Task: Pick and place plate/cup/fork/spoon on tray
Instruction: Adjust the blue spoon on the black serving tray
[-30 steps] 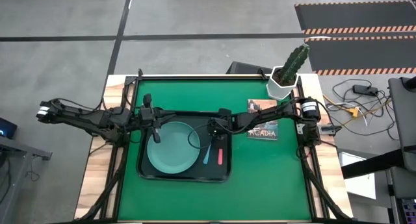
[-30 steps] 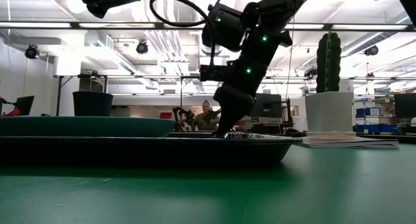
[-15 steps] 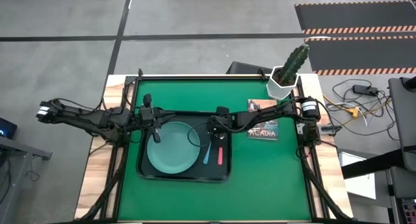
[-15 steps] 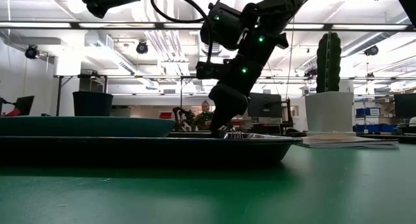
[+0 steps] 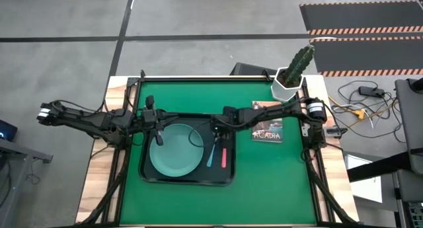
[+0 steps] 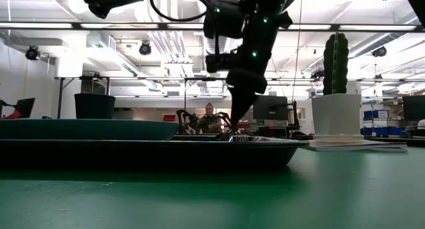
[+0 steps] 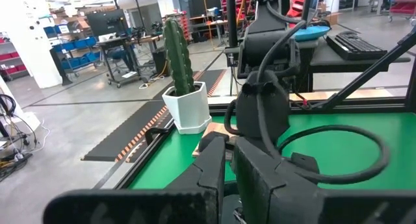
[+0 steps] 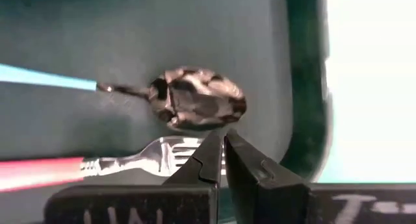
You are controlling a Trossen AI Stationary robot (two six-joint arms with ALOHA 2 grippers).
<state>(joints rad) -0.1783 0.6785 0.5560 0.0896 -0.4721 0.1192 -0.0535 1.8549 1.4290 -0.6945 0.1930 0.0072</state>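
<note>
The black tray (image 5: 147,168) lies on the green mat. On it are the teal plate (image 5: 175,152), the blue-handled spoon (image 5: 211,155) and the pink-handled fork (image 5: 223,158), side by side to the plate's right. In the low view the dark cup (image 6: 94,105) stands beyond the plate (image 6: 86,128); in the high view my left arm covers it. My right gripper (image 8: 224,145) is shut and empty, pointing down just above the fork's tines (image 8: 153,160) and the spoon's bowl (image 8: 198,107). My left gripper (image 7: 227,175) is shut, held high over the tray's far left part.
A white pot with a cactus (image 5: 289,81) stands at the table's far right corner. A printed booklet (image 5: 268,130) lies to the right of the tray. A person (image 6: 211,116) sits in the room beyond the table.
My right gripper has risen a little from the fork's and spoon's far ends and tipped from a slant to nearly upright, drawing back toward the table's far edge. The fork and spoon stay where they were on the tray.
</note>
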